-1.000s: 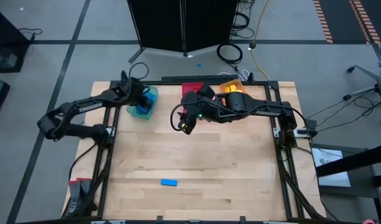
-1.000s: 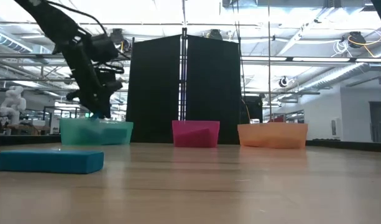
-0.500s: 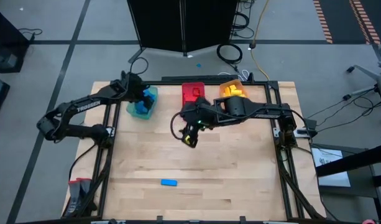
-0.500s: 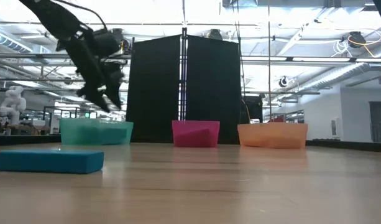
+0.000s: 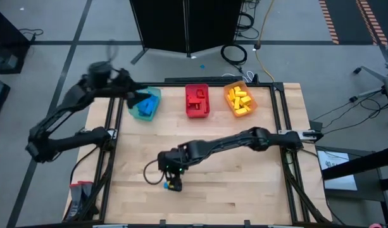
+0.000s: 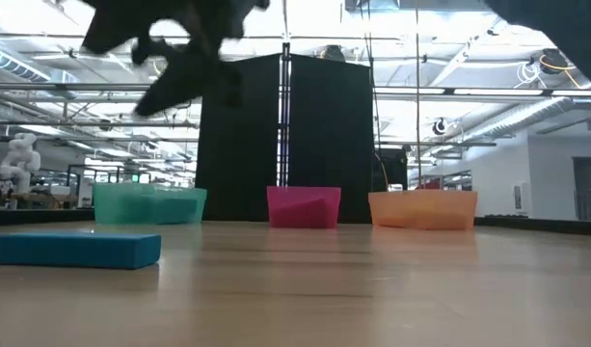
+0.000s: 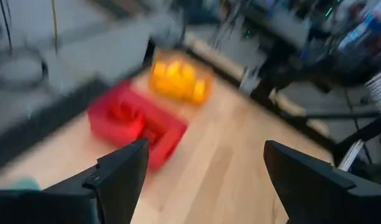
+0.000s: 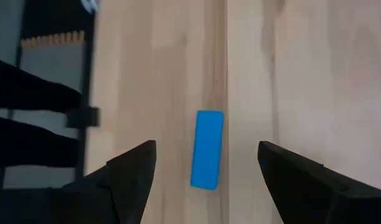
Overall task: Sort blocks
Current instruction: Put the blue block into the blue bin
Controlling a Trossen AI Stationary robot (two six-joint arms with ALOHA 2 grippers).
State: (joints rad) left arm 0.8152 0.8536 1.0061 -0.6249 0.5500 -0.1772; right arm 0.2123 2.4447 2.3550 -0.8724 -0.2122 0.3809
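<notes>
One blue block (image 8: pixel 207 149) lies flat on the table near its front edge, and it also shows large in the low view (image 6: pixel 78 249). My right gripper (image 8: pixel 206 183) hovers open above it, one finger on either side, not touching; from above it hides most of the block (image 5: pixel 173 187). My left gripper (image 7: pixel 202 180) is open and holds nothing, raised beside the teal bin (image 5: pixel 145 104) at the far left. Blue blocks lie in that bin, red ones in the red bin (image 5: pixel 197 100) and yellow ones in the orange bin (image 5: pixel 239 99).
The three bins stand in a row along the table's far edge, teal bin (image 6: pixel 148 204), red bin (image 6: pixel 304 207) and orange bin (image 6: pixel 422 209). A dark frame rail (image 8: pixel 47 118) runs along the table's left side near the block. Bare wood lies between the bins and the block.
My right gripper has swept from beside the red bin toward the table's near edge and left, and now stands over the blue block. My left gripper has risen out of the teal bin and drawn back toward the far left. The block has not moved.
</notes>
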